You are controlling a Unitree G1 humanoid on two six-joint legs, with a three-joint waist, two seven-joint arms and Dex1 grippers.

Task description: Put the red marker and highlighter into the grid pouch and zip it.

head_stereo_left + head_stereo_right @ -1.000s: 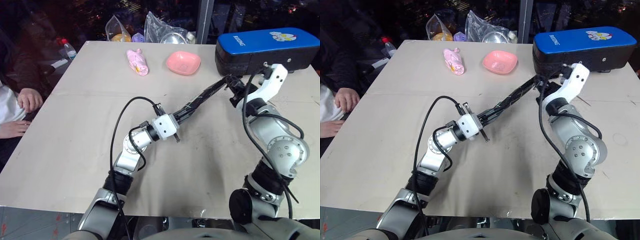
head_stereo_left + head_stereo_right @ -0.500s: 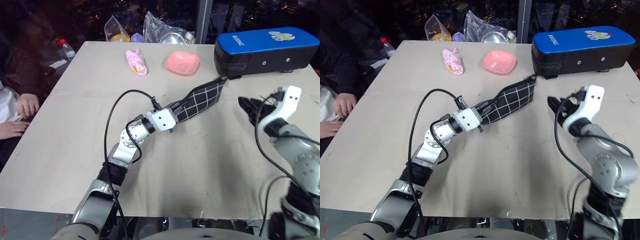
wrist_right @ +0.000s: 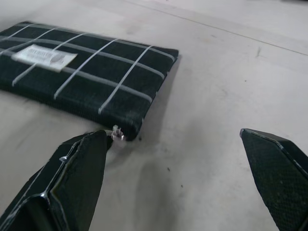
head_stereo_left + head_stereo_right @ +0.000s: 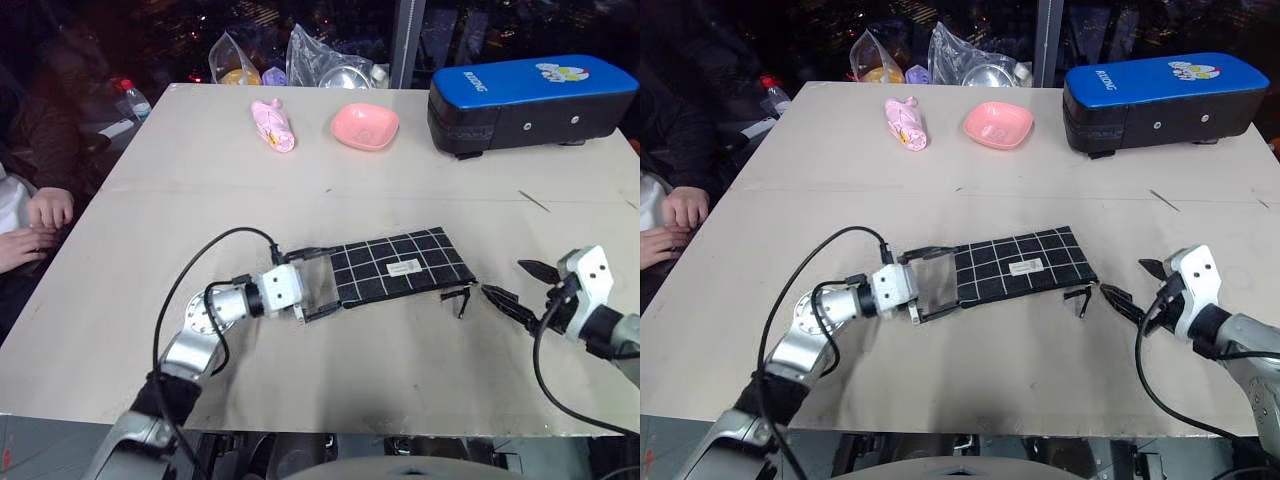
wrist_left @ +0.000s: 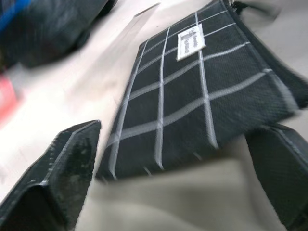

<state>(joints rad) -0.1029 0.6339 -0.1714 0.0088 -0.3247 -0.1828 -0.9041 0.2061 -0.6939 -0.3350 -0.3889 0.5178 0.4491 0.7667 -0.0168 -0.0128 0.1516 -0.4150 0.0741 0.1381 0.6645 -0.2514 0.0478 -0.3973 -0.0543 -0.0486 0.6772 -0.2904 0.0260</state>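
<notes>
The pouch (image 4: 395,268) lies flat and looks zipped. Both grippers, left (image 4: 320,286) and right (image 4: 512,285), gape wide, empty; withdraw without snagging it.

We log one pale beige table (image 4: 150,300). Lying flat at centre frame: the grid pouch (image 4: 395,266), label up, with its black zipper pull (image 4: 462,298) on the tabletop at its right end. Upper centre we note a pink dish (image 4: 365,125) and, to its left, a pink wrapped bundle (image 4: 274,124). At upper right sits a blue-and-black case (image 4: 530,100). Along the far edge we count clear plastic bags (image 4: 330,65).
</notes>
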